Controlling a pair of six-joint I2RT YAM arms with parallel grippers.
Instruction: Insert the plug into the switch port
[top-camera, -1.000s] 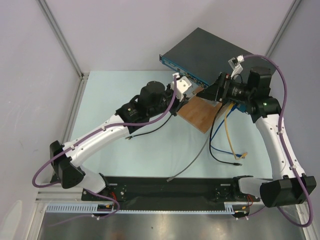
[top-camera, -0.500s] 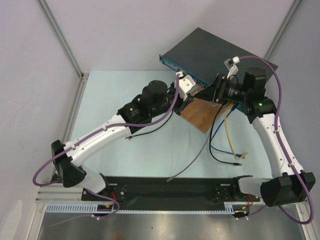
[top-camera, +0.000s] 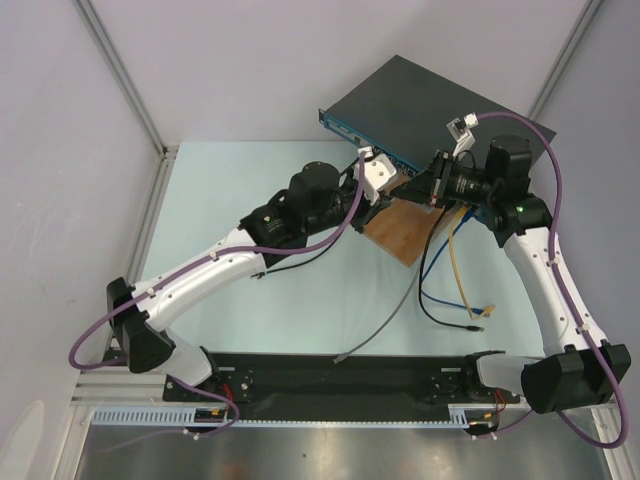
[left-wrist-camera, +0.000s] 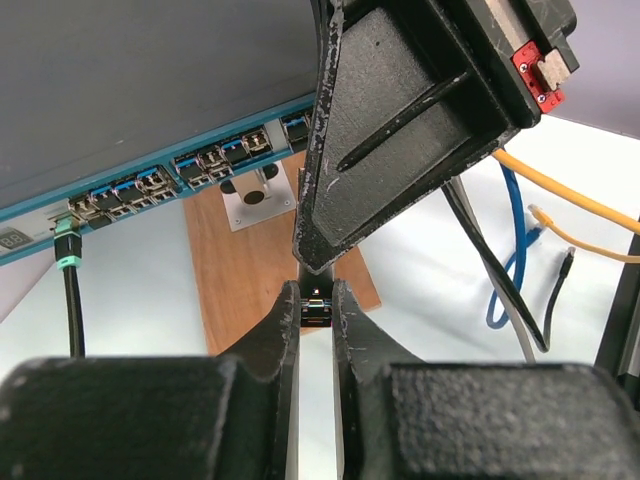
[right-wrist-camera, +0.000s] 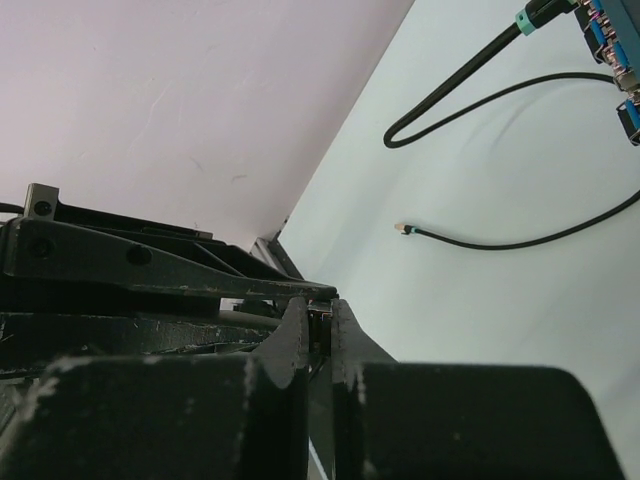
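The switch (top-camera: 415, 103) is a flat black box at the back, its blue front face (left-wrist-camera: 190, 170) carrying a row of small sockets. In the left wrist view, my left gripper (left-wrist-camera: 316, 298) is shut on the small dark plug (left-wrist-camera: 315, 310), just above the wooden board (left-wrist-camera: 245, 275) in front of the sockets. My right gripper (right-wrist-camera: 319, 308) is shut on the same plug (right-wrist-camera: 319, 324), crosswise to the left gripper's fingers. In the top view the two grippers meet tip to tip, left (top-camera: 392, 190) and right (top-camera: 408, 189), close before the switch face.
A black cable with a teal boot (left-wrist-camera: 65, 247) sits in a socket at the left end. Blue (left-wrist-camera: 510, 230), yellow (left-wrist-camera: 570, 195) and black (left-wrist-camera: 480, 250) cables hang from sockets on the right. A loose black cable end (right-wrist-camera: 402, 229) and a grey cable (top-camera: 385, 320) lie on the mat.
My right gripper has closed from wide open onto the plug held by the left gripper. The left arm has shifted slightly right, toward the switch.
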